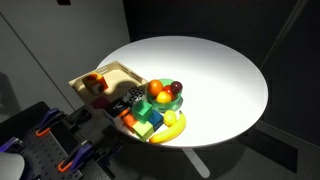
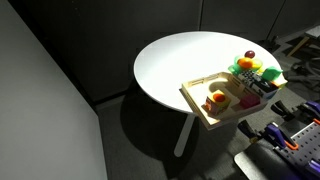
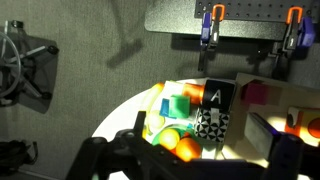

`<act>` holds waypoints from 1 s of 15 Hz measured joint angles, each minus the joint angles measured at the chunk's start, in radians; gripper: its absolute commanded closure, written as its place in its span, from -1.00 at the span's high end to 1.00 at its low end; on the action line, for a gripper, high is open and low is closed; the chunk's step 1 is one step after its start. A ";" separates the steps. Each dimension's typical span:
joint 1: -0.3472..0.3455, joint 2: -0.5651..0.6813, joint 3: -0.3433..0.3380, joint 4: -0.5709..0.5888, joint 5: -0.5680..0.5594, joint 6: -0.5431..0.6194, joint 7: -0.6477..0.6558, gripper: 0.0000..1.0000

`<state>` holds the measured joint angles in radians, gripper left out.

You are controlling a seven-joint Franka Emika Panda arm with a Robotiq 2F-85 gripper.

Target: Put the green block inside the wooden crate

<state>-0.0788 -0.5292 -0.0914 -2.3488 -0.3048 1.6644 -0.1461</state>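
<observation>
The green block (image 3: 178, 105) lies on top of the other blocks, close to the fruit bowl. It also shows in an exterior view (image 1: 150, 127) near the table's front edge. The wooden crate (image 1: 112, 68) stands at the table's edge beside the bowl, with red and orange items inside. It shows in the other exterior view (image 2: 200, 108) and at the right of the wrist view (image 3: 295, 100). My gripper (image 3: 200, 152) shows only in the wrist view as dark fingers spread wide. It is empty and well above the objects.
A bowl of fruit (image 1: 166, 95) and a yellow banana (image 1: 172, 128) sit by the blocks. A black box marked "A" (image 3: 216, 95) and a patterned cube (image 3: 212, 126) lie between the green block and the crate. A clamp board (image 3: 245, 25) stands off the table.
</observation>
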 measured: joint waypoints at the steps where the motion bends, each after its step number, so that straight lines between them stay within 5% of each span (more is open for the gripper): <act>1: 0.000 0.013 -0.007 -0.001 0.000 0.026 -0.010 1.00; 15: 0.000 0.173 -0.079 -0.102 0.101 0.480 -0.053 1.00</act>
<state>-0.0788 -0.3558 -0.1703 -2.4507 -0.2041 2.1444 -0.1993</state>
